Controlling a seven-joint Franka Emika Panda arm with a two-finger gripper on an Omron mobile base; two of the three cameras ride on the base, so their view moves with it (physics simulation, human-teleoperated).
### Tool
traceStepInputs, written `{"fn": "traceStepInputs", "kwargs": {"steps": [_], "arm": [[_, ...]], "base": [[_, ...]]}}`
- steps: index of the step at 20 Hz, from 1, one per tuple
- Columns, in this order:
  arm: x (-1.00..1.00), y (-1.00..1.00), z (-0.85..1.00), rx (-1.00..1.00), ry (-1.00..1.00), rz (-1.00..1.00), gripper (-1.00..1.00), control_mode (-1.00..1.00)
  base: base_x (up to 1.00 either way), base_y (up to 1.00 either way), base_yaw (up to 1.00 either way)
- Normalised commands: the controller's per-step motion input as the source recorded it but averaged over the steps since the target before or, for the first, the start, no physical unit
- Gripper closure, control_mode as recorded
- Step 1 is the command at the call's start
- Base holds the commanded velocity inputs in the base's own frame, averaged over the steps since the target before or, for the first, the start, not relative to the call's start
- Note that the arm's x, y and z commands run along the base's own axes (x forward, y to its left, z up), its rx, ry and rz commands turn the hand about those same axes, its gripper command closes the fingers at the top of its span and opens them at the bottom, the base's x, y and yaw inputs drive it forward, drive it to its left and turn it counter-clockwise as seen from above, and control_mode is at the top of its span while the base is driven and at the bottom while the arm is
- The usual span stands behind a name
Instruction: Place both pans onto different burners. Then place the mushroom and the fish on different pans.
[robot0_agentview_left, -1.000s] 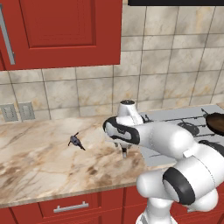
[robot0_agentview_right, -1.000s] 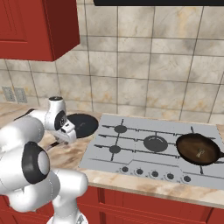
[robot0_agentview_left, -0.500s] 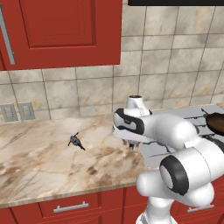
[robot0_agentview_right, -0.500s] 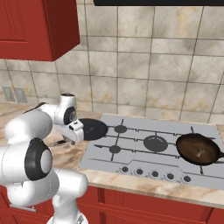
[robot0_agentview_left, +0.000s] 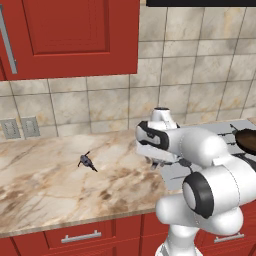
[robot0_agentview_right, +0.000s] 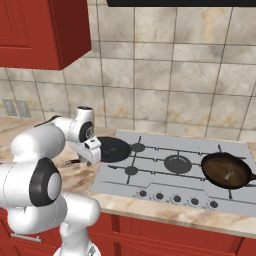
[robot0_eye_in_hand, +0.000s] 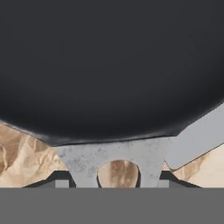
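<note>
Carrying the black pan (robot0_agentview_right: 114, 149) rightward, my gripper (robot0_agentview_right: 93, 152), clamped on its grey handle (robot0_eye_in_hand: 116, 159), reaches the cooktop (robot0_agentview_right: 165, 177) edge.

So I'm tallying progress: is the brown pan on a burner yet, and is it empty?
On a burner: the brown pan sits on the cooktop's right side. Empty or not: cannot tell.

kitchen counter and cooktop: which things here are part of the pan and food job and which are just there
Part of the job:
- black pan, held by the tool
- brown pan on the right burner
- fish on the counter
- middle burner

Just there:
- wall sockets
- red cabinet
- cooktop knobs
</note>
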Motion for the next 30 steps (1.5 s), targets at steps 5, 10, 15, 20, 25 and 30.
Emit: {"fn": "traceStepInputs", "kwargs": {"steps": [5, 10, 15, 20, 25, 30], "arm": [[0.00, -0.23, 0.00, 0.00, 0.00, -0.13, 1.00, -1.00], [0.01, -0.29, 0.00, 0.00, 0.00, -0.15, 1.00, -1.00], [0.00, -0.26, 0.00, 0.00, 0.00, -0.15, 1.00, -1.00], [0.02, -0.22, -0.05, 0.00, 0.00, -0.13, 1.00, -1.00], [0.10, -0.15, -0.20, -0.01, 0.00, -0.09, 1.00, -1.00], [0.26, -0.03, -0.29, -0.03, 0.00, -0.06, 1.00, -1.00]], "base": [[0.00, 0.00, 0.00], [0.00, 0.00, 0.00], [0.00, 0.00, 0.00], [0.00, 0.00, 0.00], [0.00, 0.00, 0.00], [0.00, 0.00, 0.00]]}}
